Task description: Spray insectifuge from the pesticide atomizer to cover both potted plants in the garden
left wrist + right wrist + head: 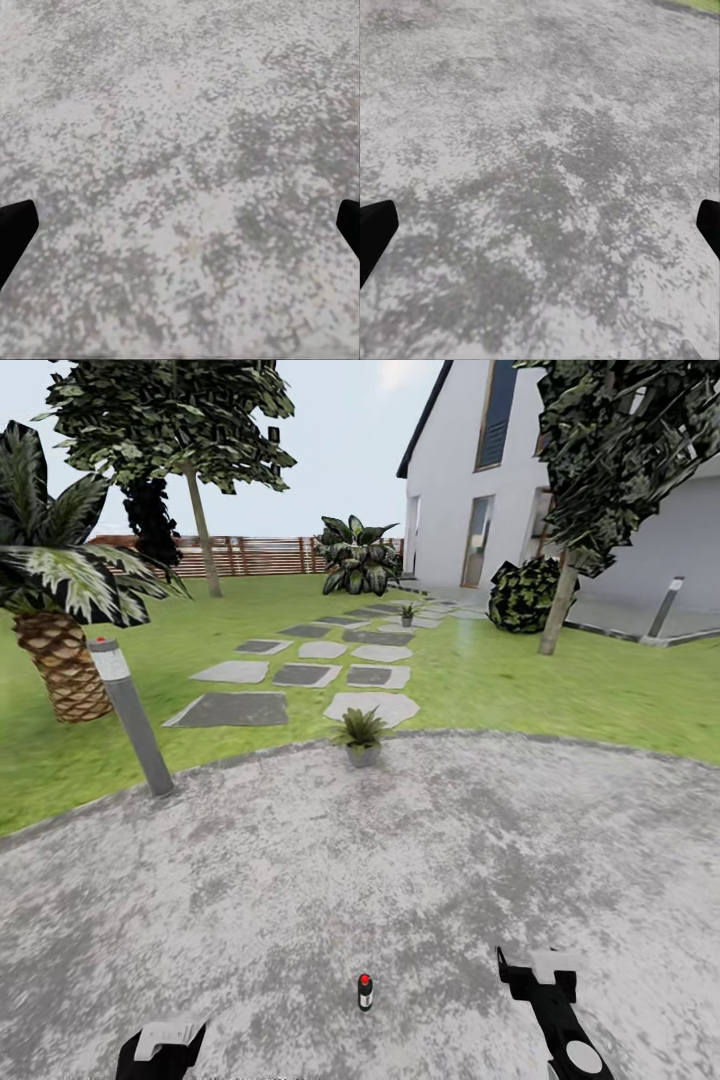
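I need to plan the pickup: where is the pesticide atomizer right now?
In the head view, the pesticide atomizer stands upright on the round paved patch, between the left claw and right claw, nearer the right.

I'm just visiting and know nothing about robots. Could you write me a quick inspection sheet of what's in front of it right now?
Surface: round grey paved patch, speckled, with lawn around its far edge.
Job's things: atomizer standing upright on the paving between the two arms, red spot on top. Near potted plant at the paving's far edge; far potted plant among the stepping stones.
Clutter: nothing seen.
Grippers: left gripper open, empty, over bare paving; right gripper open, empty, over bare paving.
Cables: nothing seen.
Surroundings: grey lamp post, palm, trees, brown fence, leafy bush, white house.
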Available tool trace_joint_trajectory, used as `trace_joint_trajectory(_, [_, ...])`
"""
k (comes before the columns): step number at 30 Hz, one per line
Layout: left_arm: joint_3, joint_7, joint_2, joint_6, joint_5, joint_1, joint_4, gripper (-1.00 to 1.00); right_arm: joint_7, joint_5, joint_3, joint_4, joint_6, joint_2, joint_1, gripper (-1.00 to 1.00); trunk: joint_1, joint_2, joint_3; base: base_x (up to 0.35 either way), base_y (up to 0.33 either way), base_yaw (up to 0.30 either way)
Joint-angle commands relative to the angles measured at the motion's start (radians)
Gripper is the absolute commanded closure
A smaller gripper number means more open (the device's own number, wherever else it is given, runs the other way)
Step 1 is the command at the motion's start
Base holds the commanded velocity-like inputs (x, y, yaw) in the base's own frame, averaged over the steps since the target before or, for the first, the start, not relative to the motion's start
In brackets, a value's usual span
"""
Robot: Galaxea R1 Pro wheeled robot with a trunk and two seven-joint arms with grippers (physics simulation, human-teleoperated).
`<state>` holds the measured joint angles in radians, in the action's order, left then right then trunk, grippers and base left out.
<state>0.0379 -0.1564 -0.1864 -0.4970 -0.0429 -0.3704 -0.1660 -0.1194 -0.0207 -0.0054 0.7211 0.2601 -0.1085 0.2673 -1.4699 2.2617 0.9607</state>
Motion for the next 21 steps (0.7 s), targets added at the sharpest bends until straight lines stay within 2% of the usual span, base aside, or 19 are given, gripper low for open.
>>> trace_joint_trajectory(1, [0.004, -0.009, 0.000, -0.002, -0.005, -0.001, 0.002, -1.00, -0.003, -0.002, 0.001, 0.000, 0.002, 0.000, 0.000, -1.00, -0.004, 0.007, 0.004, 0.000, 0.000, 0.276])
trace_joint_trajectory(5, [0.002, -0.009, 0.002, -0.001, -0.002, -0.001, 0.002, -1.00, -0.003, -0.002, 0.001, 0.000, 0.002, 0.000, 0.000, -1.00, -0.019, 0.035, 0.017, 0.000, 0.000, 0.214])
trace_joint_trajectory(11, [-0.003, -0.012, 0.004, 0.008, 0.005, -0.005, 0.002, -1.00, -0.001, -0.005, 0.005, 0.003, -0.001, -0.003, 0.001, -1.00, -0.042, 0.077, 0.035, 0.000, 0.000, 0.038])
trace_joint_trajectory(15, [-0.006, -0.020, 0.002, 0.024, 0.010, -0.046, -0.025, -1.00, -0.003, -0.004, 0.004, 0.039, -0.007, -0.008, 0.007, -1.00, -0.057, 0.105, 0.048, 0.000, 0.000, 0.003])
trace_joint_trajectory(17, [-0.006, -0.021, -0.002, 0.051, 0.014, -0.074, -0.039, -1.00, -0.003, -0.004, 0.002, 0.070, -0.013, -0.009, 0.017, -1.00, -0.065, 0.119, 0.054, 0.000, 0.000, 0.000])
trace_joint_trajectory(19, [-0.007, -0.022, -0.005, 0.152, 0.033, -0.128, -0.052, -1.00, -0.003, -0.004, 0.000, 0.135, -0.051, -0.011, 0.049, -1.00, -0.073, 0.133, 0.060, 0.000, 0.000, 0.000])
trace_joint_trajectory(21, [-0.007, -0.023, -0.005, 0.221, 0.054, -0.164, -0.060, -1.00, -0.004, -0.004, 0.000, 0.181, -0.103, -0.011, 0.074, -1.00, -0.080, 0.147, 0.067, 0.000, 0.000, 0.000])
